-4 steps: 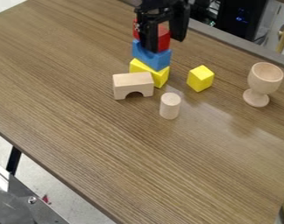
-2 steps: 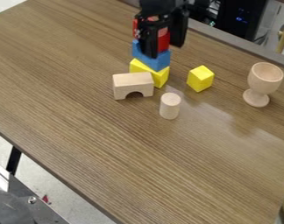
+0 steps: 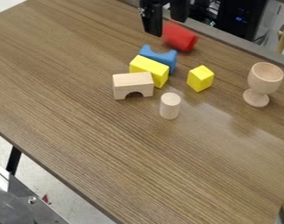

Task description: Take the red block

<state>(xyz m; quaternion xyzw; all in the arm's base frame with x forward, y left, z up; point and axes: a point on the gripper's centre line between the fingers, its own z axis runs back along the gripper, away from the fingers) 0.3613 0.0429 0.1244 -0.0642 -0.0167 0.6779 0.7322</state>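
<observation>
Fingers point(image 3: 151, 22) of the gripper point(image 3: 166, 27) are spread, and I see bare wood between them, so I judge nothing is pinched. They hang by the far edge of the table point(image 3: 109, 140), likely held wide for a grip on my target. That target, the red block point(image 3: 180, 36), lies tipped on the far-edge side, just beside the fingertips; whether they touch it I can't tell. Its outline is smeared, so it may be rolling, and I'd let it settle before closing.

Nearer me is the blue block point(image 3: 160, 57), hollow side up, a shape that could cradle something rounded. It sits right behind the long yellow block point(image 3: 150, 70); I can't tell whether it leans on it. The wooden arch point(image 3: 133, 83) stands in front on its two feet, which should keep it steady. The wooden cylinder point(image 3: 170, 106) is upright on its flat end, and the yellow cube point(image 3: 200, 78) sits apart, toward the right.

The only container I make out is the wooden goblet point(image 3: 265, 78), upright on its foot near the far right corner; inside its mouth I see just wood.
</observation>
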